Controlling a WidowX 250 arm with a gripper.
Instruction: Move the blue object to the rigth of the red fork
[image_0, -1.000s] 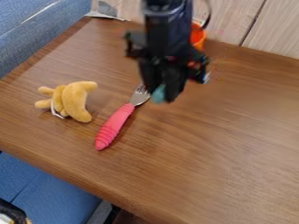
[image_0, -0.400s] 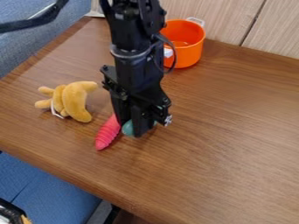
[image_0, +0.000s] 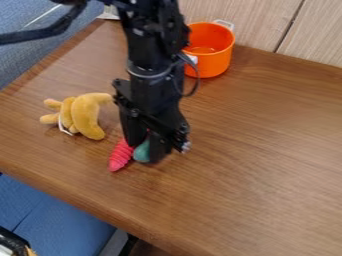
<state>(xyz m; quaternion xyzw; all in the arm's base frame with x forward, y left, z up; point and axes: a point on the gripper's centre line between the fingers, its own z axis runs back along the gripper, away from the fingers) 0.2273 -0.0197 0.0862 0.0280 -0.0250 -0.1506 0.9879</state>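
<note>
Teal-blue and rounded, the task's object sits in the opening pincer, low over the wooden table. Since the earlier frames the pincer has travelled down from above the fork's metal head, and lately a little further toward the near edge, bringing its load beside the pink-red fork handle. That handle lies just left of the pincer as the camera sees it, so the object is already on the wanted side; the pincer is already letting go, and what remains, I judge, is to draw away without nudging the fork.

The fork's head is hidden behind the pincer, and the arm is cut off at the top. Part of the object is covered by the near finger. I cannot tell whether its underside meets the table or its flank touches the handle.
</note>
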